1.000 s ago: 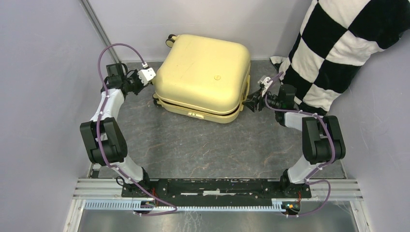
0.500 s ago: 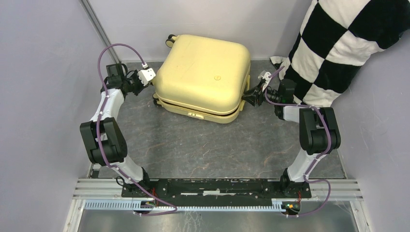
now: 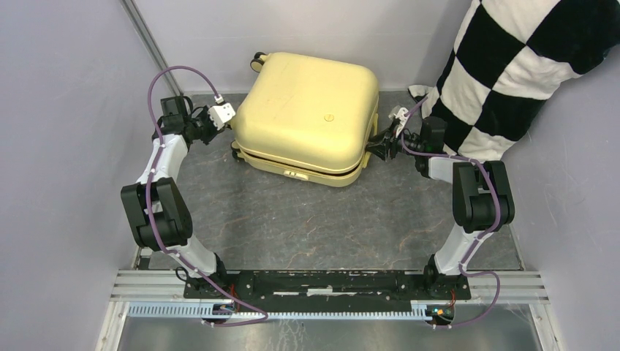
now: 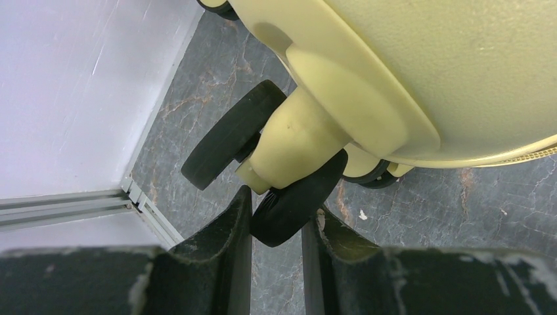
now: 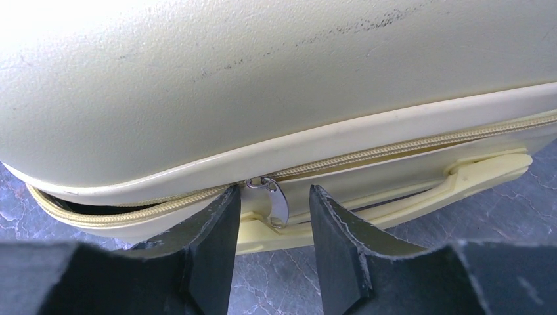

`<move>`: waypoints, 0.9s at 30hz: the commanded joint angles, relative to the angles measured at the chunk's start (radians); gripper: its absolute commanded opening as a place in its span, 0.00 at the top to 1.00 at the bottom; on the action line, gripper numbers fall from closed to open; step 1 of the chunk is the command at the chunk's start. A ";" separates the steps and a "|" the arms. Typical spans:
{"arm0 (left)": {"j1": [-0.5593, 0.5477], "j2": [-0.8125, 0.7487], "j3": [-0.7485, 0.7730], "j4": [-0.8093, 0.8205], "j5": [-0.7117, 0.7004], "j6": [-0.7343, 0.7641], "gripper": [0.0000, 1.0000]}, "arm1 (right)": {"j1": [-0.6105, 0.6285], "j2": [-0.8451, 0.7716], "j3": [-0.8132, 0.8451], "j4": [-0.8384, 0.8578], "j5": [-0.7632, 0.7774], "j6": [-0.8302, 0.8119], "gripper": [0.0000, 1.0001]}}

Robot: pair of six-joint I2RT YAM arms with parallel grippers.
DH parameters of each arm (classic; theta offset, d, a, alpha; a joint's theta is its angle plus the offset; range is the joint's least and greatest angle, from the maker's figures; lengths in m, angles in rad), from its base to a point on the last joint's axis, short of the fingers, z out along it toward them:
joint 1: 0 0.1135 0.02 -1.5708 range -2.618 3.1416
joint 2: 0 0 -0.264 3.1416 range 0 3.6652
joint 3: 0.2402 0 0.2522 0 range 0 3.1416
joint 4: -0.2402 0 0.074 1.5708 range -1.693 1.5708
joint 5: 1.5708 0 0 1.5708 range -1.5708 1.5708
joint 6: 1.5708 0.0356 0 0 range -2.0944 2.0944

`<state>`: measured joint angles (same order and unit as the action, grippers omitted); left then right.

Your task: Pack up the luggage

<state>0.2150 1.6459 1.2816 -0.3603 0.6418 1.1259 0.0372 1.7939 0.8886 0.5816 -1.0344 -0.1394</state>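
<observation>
Pale-yellow and hard-shelled, the luggage [image 3: 311,113] lies flat with its lid down at the far middle of the grey, marble-patterned table [image 3: 292,219], close to the back wall and between the two arms. At its left end the left gripper [image 4: 279,216] pinches one black caster wheel [image 4: 295,203], a finger pressed to each face, while the twin wheel [image 4: 230,134] on the same yellow stem stands free just beside it. At the right end the right gripper [image 5: 276,194] meets the side seam with its fingers spread. The silver zipper pull [image 5: 277,200] hangs in the gap between them; the left finger is close against the slider, though whether it touches cannot be told. To one side of the pull the zip [image 5: 407,146] runs closed above the yellow side handle [image 5: 460,170]. To the other side the teeth part and a dark slit [image 5: 85,209] shows. A black-and-white checkered pillow [image 3: 519,66] leans in the far right corner, just behind the right arm
</observation>
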 commanded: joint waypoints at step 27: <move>0.028 -0.090 0.041 0.089 -0.001 -0.237 0.98 | 0.041 -0.123 -0.134 0.022 0.055 0.054 1.00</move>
<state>0.2184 1.6314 1.2816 -0.3649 0.6559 1.0924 0.0505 1.7523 0.8234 0.6212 -0.9878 -0.1158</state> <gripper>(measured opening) 0.328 0.010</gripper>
